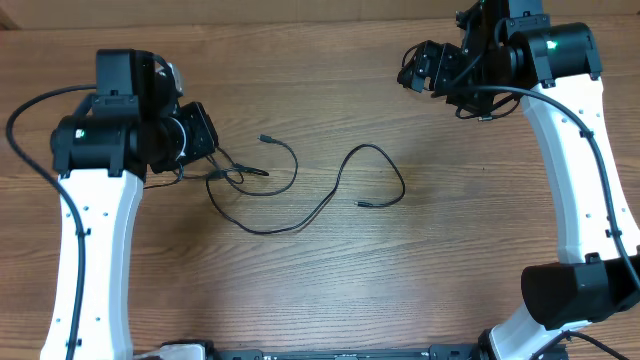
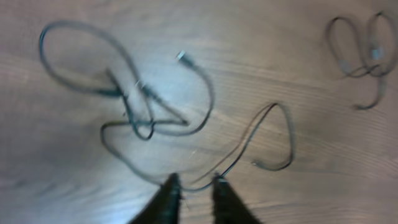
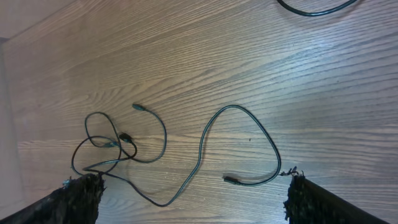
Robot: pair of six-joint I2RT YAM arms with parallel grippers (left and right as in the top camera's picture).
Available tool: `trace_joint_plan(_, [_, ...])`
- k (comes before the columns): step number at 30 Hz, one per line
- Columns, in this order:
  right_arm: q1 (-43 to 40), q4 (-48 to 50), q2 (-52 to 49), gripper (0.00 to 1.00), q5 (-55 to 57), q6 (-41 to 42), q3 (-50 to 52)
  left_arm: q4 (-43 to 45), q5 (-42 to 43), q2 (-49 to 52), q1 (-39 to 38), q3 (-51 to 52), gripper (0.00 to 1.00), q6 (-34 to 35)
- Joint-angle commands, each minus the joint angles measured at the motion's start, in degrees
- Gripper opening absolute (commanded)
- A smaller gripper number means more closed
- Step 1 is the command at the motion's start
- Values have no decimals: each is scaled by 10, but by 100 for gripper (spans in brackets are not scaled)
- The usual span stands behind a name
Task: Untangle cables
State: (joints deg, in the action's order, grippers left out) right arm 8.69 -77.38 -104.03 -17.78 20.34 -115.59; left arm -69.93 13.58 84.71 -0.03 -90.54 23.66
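Observation:
The cables are thin black cords on the wooden table. A small tangle [image 1: 232,176] lies left of centre, and one long strand [image 1: 335,187] loops right to a plug end [image 1: 362,204]. My left gripper [image 1: 215,160] hovers high over the tangle. In the blurred left wrist view its fingertips [image 2: 173,185] stand slightly apart, the left gripper [image 2: 195,183] open, and a strand [image 2: 205,99] crosses just beyond the tips. My right gripper [image 1: 412,68] hovers far back right, wide open and empty. The right wrist view shows the tangle [image 3: 115,144] and the long strand [image 3: 200,149] beyond its fingers [image 3: 84,196].
Another looped black cord [image 2: 364,59] lies apart, at the far right in the left wrist view; a piece of black cord [image 3: 317,9] shows at the top of the right wrist view. The white arms stand at both sides of the table [image 1: 330,290].

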Motion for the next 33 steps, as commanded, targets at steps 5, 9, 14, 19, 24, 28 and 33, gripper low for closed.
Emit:
trace_joint_plan(5, [7,2,-7,95,-5,-7,1,-44,-26,110,-4,-6,43,12])
trace_joint_plan(9, [7,1,-12,95,-5,-7,1,-25,-26,161,-4,-6,46,23])
trace_joint_plan(14, [7,0,-20,95,-5,-7,2,11,-26,213,-4,-6,56,37])
trace_joint_plan(19, [7,0,-28,95,-5,-7,2,24,-44,246,-3,-6,54,72])
trace_joint_plan(24, [7,-1,-30,95,-3,-7,2,35,-50,256,-3,-6,43,79])
trace_joint_plan(28, [7,-2,-34,95,-3,-7,2,42,-47,255,-3,-6,4,78])
trace_joint_plan(33, [7,-6,-43,95,-3,-8,2,35,-19,250,-2,-24,4,60])
